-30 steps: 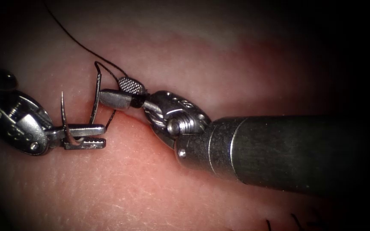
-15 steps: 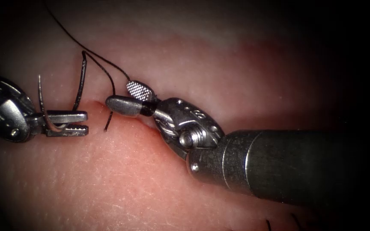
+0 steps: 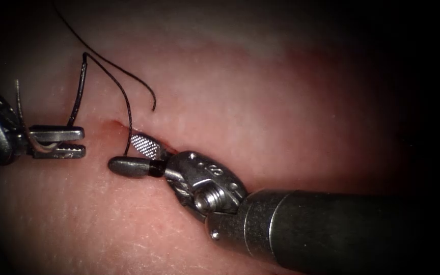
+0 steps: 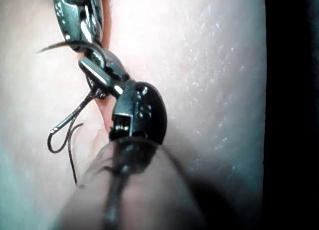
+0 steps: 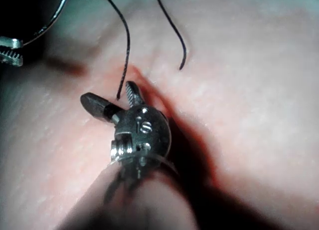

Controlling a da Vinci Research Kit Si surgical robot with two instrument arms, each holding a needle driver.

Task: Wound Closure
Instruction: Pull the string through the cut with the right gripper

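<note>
Endoscope view: needle (image 3: 21, 109) in left pincer (image 3: 59, 142).

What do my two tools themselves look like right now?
Both are silvery steel needle drivers. The right tool has a dark cylindrical shaft with a paler metal collar, a rounded wrist with a screw-like pin and small stamped characters, and one cross-hatched jaw face. The left tool has straight, toothed jaws. Left holds the needle mid-curve, clear of the tissue; right holds nothing.
</note>
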